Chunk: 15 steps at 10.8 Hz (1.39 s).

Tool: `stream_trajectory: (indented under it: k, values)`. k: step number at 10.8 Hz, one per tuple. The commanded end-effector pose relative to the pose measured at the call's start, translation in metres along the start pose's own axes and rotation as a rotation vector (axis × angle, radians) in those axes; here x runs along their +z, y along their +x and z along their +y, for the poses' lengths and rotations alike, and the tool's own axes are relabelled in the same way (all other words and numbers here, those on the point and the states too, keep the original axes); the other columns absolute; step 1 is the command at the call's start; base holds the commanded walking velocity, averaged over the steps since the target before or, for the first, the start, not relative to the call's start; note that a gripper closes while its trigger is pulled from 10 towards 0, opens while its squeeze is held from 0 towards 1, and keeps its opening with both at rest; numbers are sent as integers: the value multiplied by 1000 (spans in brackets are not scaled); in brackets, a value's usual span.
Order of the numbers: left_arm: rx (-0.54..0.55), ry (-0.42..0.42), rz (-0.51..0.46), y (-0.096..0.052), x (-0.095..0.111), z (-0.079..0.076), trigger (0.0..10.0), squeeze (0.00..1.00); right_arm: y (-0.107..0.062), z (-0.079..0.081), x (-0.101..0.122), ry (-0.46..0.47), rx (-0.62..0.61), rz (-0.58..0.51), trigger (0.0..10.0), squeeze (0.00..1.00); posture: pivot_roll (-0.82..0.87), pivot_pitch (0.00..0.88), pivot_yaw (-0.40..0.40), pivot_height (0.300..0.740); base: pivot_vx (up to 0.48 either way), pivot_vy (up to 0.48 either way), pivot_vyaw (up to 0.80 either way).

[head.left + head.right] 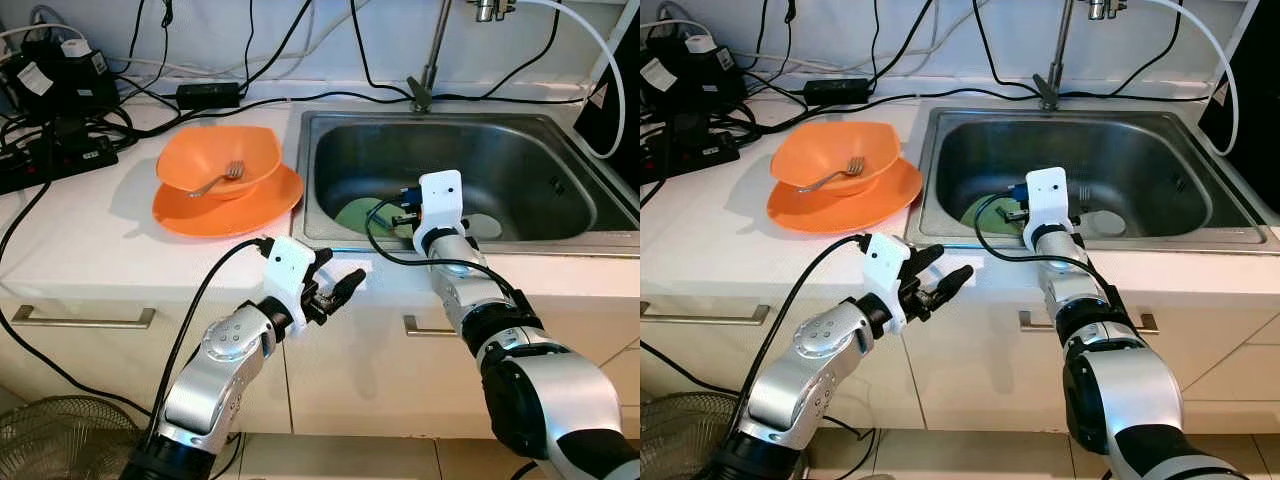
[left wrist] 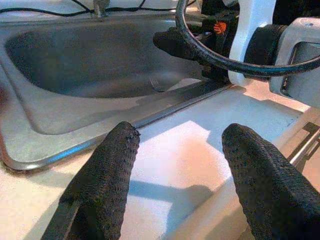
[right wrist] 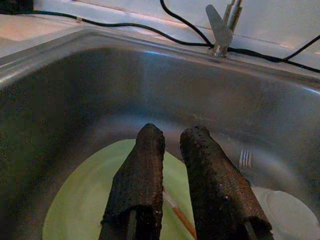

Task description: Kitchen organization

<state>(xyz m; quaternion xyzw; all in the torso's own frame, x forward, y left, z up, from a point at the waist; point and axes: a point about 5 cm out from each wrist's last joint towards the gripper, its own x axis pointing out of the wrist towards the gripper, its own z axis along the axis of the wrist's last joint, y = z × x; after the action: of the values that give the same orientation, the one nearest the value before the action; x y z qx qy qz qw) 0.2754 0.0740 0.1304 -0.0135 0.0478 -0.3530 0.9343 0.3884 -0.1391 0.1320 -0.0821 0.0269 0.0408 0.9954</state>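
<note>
So the robot looks to be on the "get the dishes out of the sink" part of tidying this kitchen. The right gripper [image 3: 172,145] is reaching over the near rim into the steel sink [image 1: 330,180], hanging over a pale green plate [image 3: 80,210] lying flat on the sink floor. Its fingers [image 3: 137,185] are nearly together with just a slim gap, and nothing is between them. There's what looks like a thin stick or chopstick [image 3: 180,215] lying on the plate right under the fingers, a fork [image 3: 245,159] on the sink floor a bit to the right, and a white dish [image 3: 285,210] near that.

The left gripper [image 1: 335,287] sits over the white countertop [image 1: 90,240] just in front of the sink's near left corner, fingers spread wide and empty, looking more like it's waiting than working.

Off to the left on the counter there's an orange bowl [image 1: 215,165] with a fork in it [image 1: 220,178], stacked on an orange plate [image 1: 225,208].

Best guess for the next move: the right gripper needs to open up, drop lower and get around whatever it's after. A flat plate is awkward, since it would have to catch the rim edge.
</note>
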Motion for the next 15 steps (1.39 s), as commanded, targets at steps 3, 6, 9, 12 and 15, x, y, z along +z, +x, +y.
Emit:
stream_trajectory:
  k: [3, 6, 9, 12, 15]
  values:
    - [28, 18, -23, 3, 4, 1, 10000, 0, 3, -5, 26, 21, -44, -162, 10000, 0, 158, 0, 5, 740, 0, 0, 0]
    - [96, 26, -56, 6, 8, 9, 10000, 0, -7, -6, 46, 9, -57, -376, 10000, 0, 128, 0, 8, 740, 0, 0, 0]
    - [236, 38, -90, 8, 12, 27, 10000, 0, -33, 14, 29, 6, 0, -436, 10000, 0, 108, 0, 11, 740, 0, 0, 0]
    - [268, 40, -99, 9, 11, 31, 10000, 0, -55, 30, 8, 25, 28, -423, 10000, 0, 103, 0, 13, 740, 0, 0, 0]
    - [341, 83, -142, 7, 15, 35, 10000, 0, -64, 46, -2, 31, 66, -377, 10000, 0, 108, 0, 12, 740, 0, 0, 0]
